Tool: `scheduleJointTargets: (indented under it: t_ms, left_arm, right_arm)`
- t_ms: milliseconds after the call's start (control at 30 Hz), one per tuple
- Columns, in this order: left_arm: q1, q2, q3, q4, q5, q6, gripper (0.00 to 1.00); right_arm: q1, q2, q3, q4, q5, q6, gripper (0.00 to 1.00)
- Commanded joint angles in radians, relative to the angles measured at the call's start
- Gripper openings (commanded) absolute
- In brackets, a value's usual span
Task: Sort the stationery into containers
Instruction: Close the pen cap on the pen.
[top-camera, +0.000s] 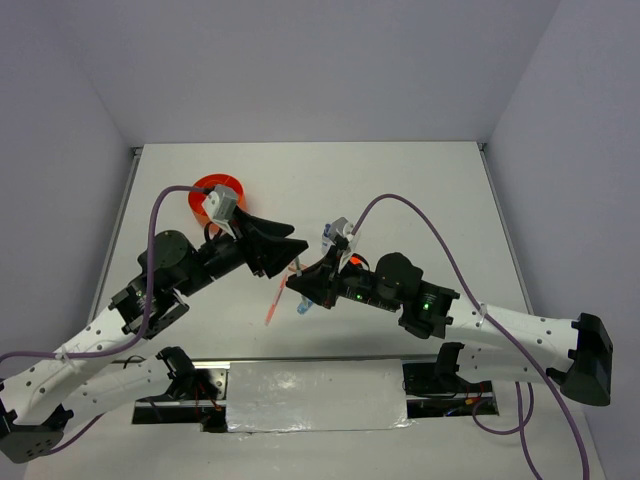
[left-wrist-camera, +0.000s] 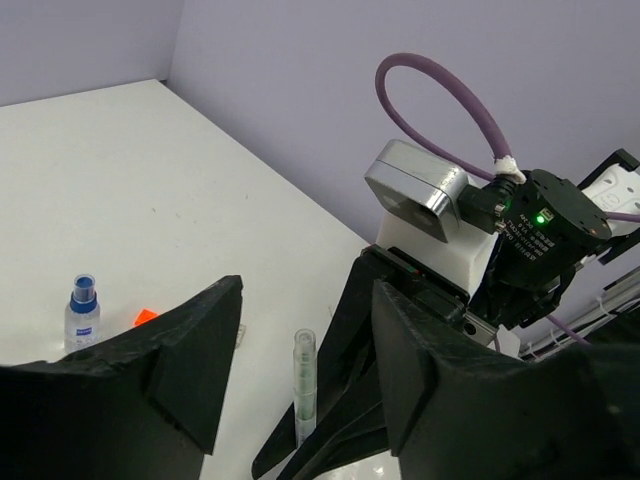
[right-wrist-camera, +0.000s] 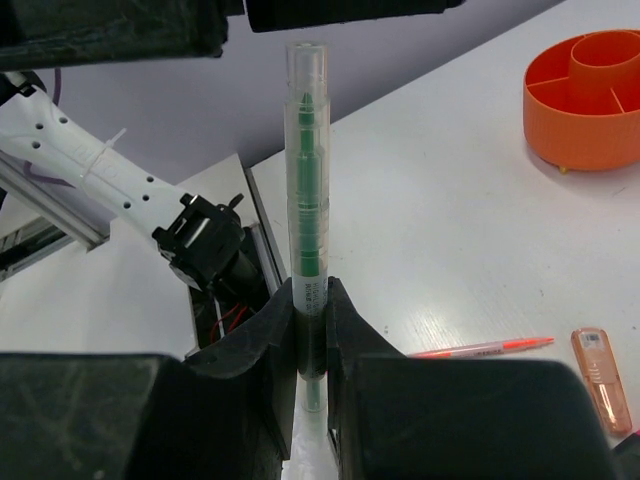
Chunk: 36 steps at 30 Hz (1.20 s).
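Clear plastic pen (right-wrist-camera: 305, 200), green core, pinched at one end in right claw (right-wrist-camera: 310, 325), off table (right-wrist-camera: 450, 250); left claw (left-wrist-camera: 305, 340) spread wide near its tip. We judge it light, stiff, slick: take mid-barrel. Cup (right-wrist-camera: 560, 135) well apart.

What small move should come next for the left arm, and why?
Probably the left gripper should move in and close on the clear green-cored pen. Its jaws stand open right by the pen's free end, while the right gripper is shut on the pen's other end. Closing would let the left arm carry it to the orange organiser.
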Motion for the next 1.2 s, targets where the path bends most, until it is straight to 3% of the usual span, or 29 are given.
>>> scheduleJointTargets:
  t_ms: [0,200,367,400,433,533,733,833,933,1033,1100,1167]
  left_arm:
    - [-0.004,-0.005,-0.008,0.042,0.018,0.022,0.65]
    - [-0.004,0.000,-0.043,0.074,0.059,0.008,0.51]
    - [-0.004,0.003,-0.057,0.076,0.061,0.004,0.52]
    - [-0.004,0.004,-0.058,0.077,0.062,0.005,0.49]
    - [-0.004,0.003,-0.061,0.080,0.063,0.005,0.36]
    - [-0.004,0.001,-0.058,0.073,0.050,0.002,0.18]
    - [-0.004,-0.003,-0.051,0.077,0.050,0.008,0.22]
    - [-0.004,-0.005,-0.051,0.077,0.055,0.010,0.00]
    - [-0.004,-0.003,-0.051,0.073,0.052,0.008,0.02]
    - [-0.004,-0.003,-0.055,0.077,0.058,0.008,0.30]
    - [-0.004,-0.009,-0.061,0.088,0.061,0.007,0.40]
    - [-0.004,-0.014,-0.061,0.090,0.056,0.004,0.44]
  right_arm:
    - [0.004,-0.024,0.049,-0.005,0.018,-0.012,0.00]
    - [0.004,-0.028,0.058,-0.015,0.044,-0.009,0.00]
    - [0.006,-0.027,0.075,-0.023,0.040,-0.012,0.00]
    - [0.006,-0.027,0.076,-0.023,0.040,-0.012,0.00]
    - [0.004,-0.027,0.078,-0.023,0.040,-0.015,0.00]
    - [0.004,-0.025,0.078,-0.022,0.038,-0.010,0.00]
    - [0.004,-0.012,0.069,-0.020,0.026,-0.009,0.00]
    - [0.004,-0.015,0.064,-0.012,0.023,-0.006,0.00]
    - [0.004,-0.016,0.067,-0.015,0.023,-0.007,0.00]
    - [0.006,-0.019,0.072,-0.025,0.021,-0.009,0.00]
    - [0.003,-0.022,0.067,-0.025,0.026,-0.009,0.00]
    - [0.004,-0.025,0.066,-0.023,0.026,-0.009,0.00]
